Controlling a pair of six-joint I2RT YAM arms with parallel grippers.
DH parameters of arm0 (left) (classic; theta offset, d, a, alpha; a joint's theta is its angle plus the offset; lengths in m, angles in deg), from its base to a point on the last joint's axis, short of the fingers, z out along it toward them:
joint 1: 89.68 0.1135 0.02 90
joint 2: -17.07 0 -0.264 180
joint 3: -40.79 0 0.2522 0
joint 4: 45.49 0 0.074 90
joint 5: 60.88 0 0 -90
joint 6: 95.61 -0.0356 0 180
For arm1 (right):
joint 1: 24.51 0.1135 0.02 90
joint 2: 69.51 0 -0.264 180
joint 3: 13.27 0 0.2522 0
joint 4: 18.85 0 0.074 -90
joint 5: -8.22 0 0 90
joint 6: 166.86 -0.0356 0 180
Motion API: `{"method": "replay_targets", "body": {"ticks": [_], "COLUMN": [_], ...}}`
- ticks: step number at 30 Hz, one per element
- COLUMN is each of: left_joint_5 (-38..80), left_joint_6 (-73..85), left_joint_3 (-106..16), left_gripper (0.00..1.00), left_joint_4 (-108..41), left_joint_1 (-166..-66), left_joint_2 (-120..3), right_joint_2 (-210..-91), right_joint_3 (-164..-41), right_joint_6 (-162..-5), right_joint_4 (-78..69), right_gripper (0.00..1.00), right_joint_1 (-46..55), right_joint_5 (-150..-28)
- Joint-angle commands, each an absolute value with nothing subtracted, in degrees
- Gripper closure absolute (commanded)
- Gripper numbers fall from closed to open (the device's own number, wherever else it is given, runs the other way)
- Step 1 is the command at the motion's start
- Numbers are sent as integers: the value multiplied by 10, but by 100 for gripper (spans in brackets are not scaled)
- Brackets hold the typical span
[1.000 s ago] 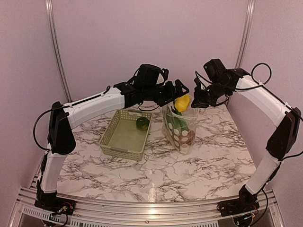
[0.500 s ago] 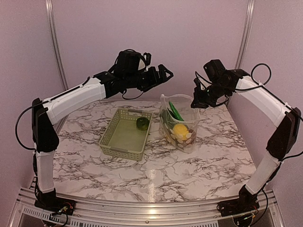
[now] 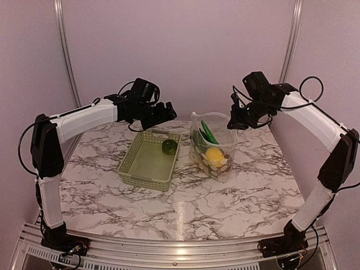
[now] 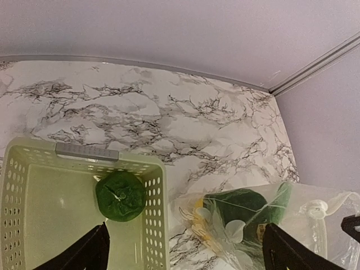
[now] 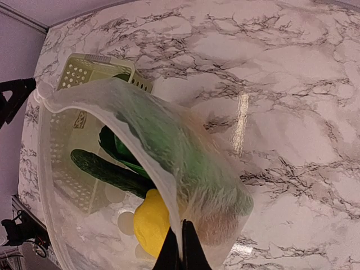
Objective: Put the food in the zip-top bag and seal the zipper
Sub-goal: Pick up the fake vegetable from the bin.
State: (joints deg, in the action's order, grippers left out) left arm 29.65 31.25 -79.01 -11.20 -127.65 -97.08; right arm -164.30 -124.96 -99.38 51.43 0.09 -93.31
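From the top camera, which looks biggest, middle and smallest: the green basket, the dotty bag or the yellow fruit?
1. Pale green lattice basket
2. Clear polka-dot plastic bag, only slightly smaller
3. Yellow oval toy fruit

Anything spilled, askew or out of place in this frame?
Nothing spilled or damaged. One dark green round piece sits alone in the basket, outside the zip-top bag. The bag stands open-mouthed, its rim pinched by the right gripper; the left gripper hangs open and empty over the basket's far end.

Top external: high, from the near edge, facing the table (image 3: 225,208). Wrist views: close, downward; all share basket (image 3: 140,179) and zip-top bag (image 3: 214,147).
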Motion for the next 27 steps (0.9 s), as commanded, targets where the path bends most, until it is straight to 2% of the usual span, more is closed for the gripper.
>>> {"method": "replay_targets", "body": {"ticks": [1,6,27], "left_joint_5": [307,302,250], "left_joint_6": [309,301,306], "left_joint_3": [-760,-702,-746], "left_gripper": [2,1,1], "left_joint_4": [-78,-124,-98], "left_joint_1": [-1271,-1264,-1231], "left_joint_2": [-971,-964,-1072], "right_joint_2": [-1628,-1628,-1631], "right_joint_3": [-1249,-1252,-1251], "right_joint_6": [-1000,-999,-1002], "right_joint_4": [503,507,509], "right_gripper": [100,100,100], "right_joint_1": [5,5,5], "right_joint_5": [-936,-932,-930]}}
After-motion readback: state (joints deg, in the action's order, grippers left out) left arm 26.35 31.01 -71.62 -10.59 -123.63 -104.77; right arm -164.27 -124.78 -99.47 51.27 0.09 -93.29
